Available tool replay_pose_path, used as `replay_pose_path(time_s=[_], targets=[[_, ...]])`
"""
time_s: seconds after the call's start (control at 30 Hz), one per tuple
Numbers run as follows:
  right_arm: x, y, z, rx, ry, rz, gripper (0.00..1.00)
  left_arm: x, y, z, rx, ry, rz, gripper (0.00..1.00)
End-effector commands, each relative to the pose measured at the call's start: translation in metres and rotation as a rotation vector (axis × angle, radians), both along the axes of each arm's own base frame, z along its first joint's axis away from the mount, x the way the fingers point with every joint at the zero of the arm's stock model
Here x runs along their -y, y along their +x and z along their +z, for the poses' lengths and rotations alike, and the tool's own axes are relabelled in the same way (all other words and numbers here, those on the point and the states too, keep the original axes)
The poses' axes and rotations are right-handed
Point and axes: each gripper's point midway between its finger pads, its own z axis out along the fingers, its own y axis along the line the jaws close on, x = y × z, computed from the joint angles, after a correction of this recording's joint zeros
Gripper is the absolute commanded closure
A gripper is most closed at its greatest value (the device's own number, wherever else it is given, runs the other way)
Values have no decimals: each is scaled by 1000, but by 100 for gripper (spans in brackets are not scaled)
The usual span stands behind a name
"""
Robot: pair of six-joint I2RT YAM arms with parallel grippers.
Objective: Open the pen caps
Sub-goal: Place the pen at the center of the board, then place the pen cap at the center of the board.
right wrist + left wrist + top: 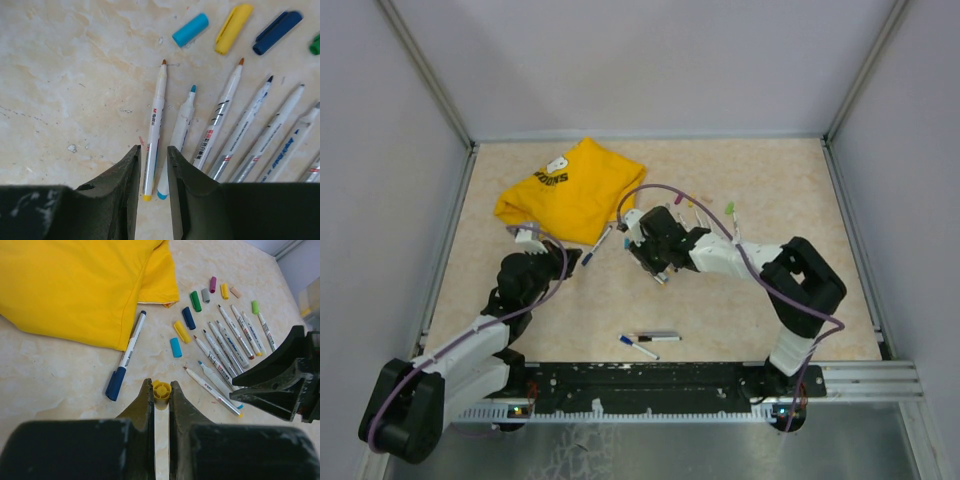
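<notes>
My left gripper is shut on a small yellow pen cap, held above the table near a capped blue pen. Several uncapped pens lie in a row, with loose caps beyond them: light blue, yellow, dark blue and green. My right gripper is open and hangs low over the rear end of an uncapped yellow-ended pen. A light-blue-ended pen lies right beside that one. In the top view the left gripper and the right gripper are close together.
A yellow T-shirt lies at the back left, just beyond the capped blue pen. Three more pens lie near the front edge. A green-capped pen ends the row. Grey walls enclose the table.
</notes>
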Motion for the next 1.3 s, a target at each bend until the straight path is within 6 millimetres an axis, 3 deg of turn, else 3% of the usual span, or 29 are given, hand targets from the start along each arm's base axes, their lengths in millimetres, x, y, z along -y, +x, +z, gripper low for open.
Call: replay_pose_path(time_s=[0.0, 0.33, 0.73, 1.27], targets=[[-10, 10, 60, 137, 99, 46, 72, 9, -4, 2, 14, -7, -59, 99], [-2, -10, 84, 164, 115, 231, 69, 23, -6, -4, -26, -5, -111, 100], [22, -9, 112, 166, 189, 296, 68, 46, -8, -9, -56, 97, -111, 100], [28, -7, 114, 171, 196, 296, 69, 71, -3, -28, -115, 252, -110, 100]])
